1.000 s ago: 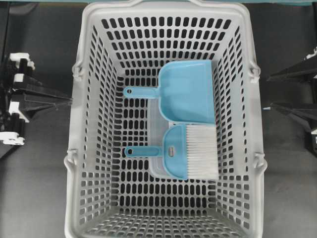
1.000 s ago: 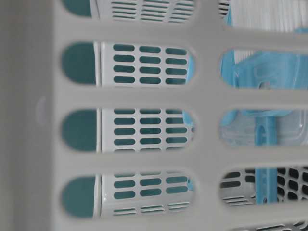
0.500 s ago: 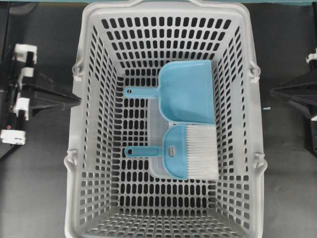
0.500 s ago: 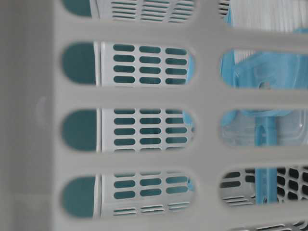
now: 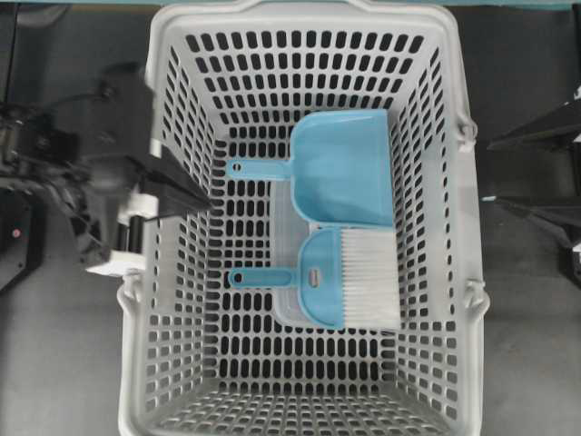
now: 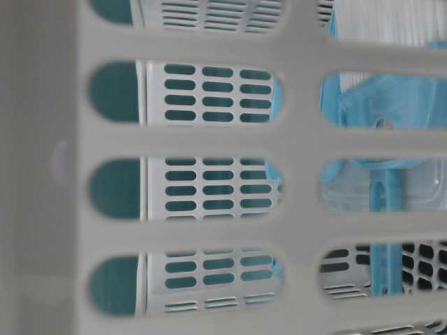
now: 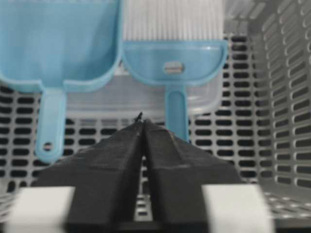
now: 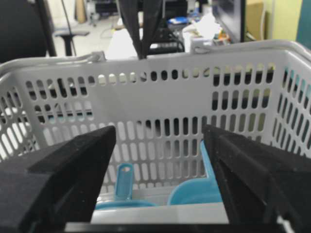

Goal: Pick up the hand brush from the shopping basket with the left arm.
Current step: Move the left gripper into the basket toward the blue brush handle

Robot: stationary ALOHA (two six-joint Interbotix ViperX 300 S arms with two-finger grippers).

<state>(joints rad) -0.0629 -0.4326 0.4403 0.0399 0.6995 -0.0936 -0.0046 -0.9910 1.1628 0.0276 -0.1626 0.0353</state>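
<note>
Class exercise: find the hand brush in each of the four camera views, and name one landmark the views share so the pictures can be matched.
Overhead exterior: the hand brush lies right of centre on the shopping basket floor, handle pointing left.
Table-level exterior: blue parts show through the wall slots at right; which belong to the brush is unclear.
Left wrist: upper middle, handle toward the left gripper.
Right wrist: not clearly identifiable.
Shared landmark: the dustpan beside the brush.

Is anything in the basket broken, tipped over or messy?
Nothing stands out. The hand brush and the dustpan lie flat and side by side on the floor of the shopping basket, handles pointing the same way. Both look whole, and nothing is spilled. The left gripper hangs shut over the basket's wall.
</note>
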